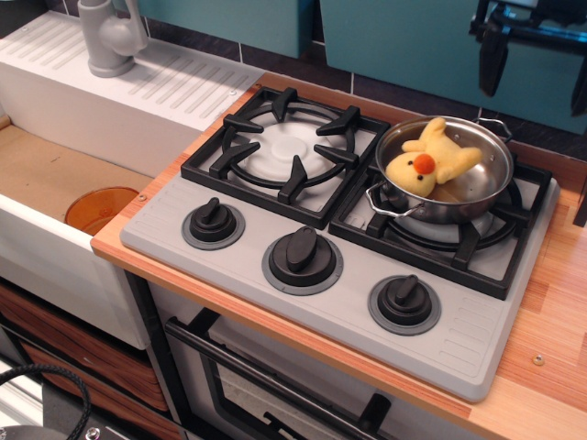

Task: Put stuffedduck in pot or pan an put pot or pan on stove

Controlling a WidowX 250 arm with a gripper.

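I see the duck (427, 163) lying in the pan (486, 191) on the stove's (275, 220) right burner — soft, light, easy to pinch by its body. My gripper (537, 60) hangs above, fingers spread, empty.

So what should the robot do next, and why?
Probably just lift away and stop. The plush duck lies inside the steel pan, the pan sits on the stove's right burner, and the open gripper hangs above, holding nothing.
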